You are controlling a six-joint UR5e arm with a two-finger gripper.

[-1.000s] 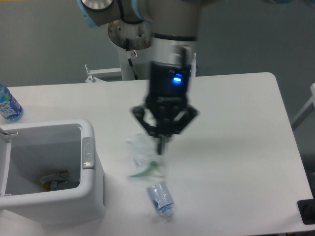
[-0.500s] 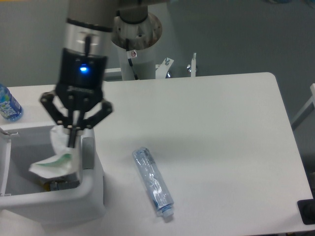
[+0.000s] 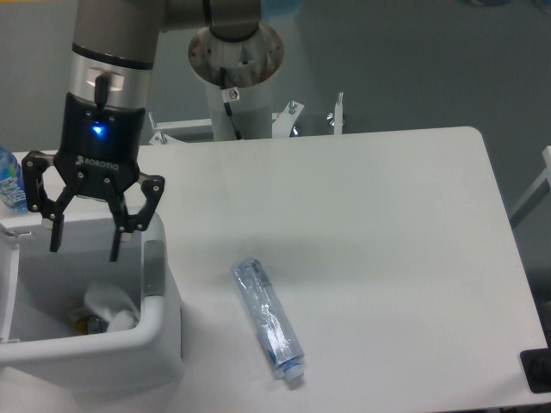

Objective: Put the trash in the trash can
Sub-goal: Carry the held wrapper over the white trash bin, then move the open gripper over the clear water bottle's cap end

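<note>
The black two-finger gripper (image 3: 84, 245) hangs over the open mouth of the white rectangular plastic trash can (image 3: 164, 340) at the table's near left corner, its fingers spread wide apart with nothing between them. Directly below, inside the bin, lies the crumpled white paper piece (image 3: 110, 301), resting against the inner right wall beside some small dark and yellowish bits on the bin floor that are too blurred to identify. A grey latch tab (image 3: 153, 268) sits on the bin's right rim, just beside the gripper's right-hand finger. Out on the white tabletop (image 3: 387, 241), the flattened clear bluish plastic bottle (image 3: 268, 319) lies on its side well apart from the bin, angled so that its cap end points toward the near edge of the table. Nothing lies between this bottle and the bin. At the far left edge, partly cut off, an intact blue-labelled water bottle (image 3: 9, 182) stands behind the bin, close to the gripper's left linkage. The arm's round base (image 3: 234, 53) rises behind the table, with metal brackets (image 3: 314, 119) near it.
</note>
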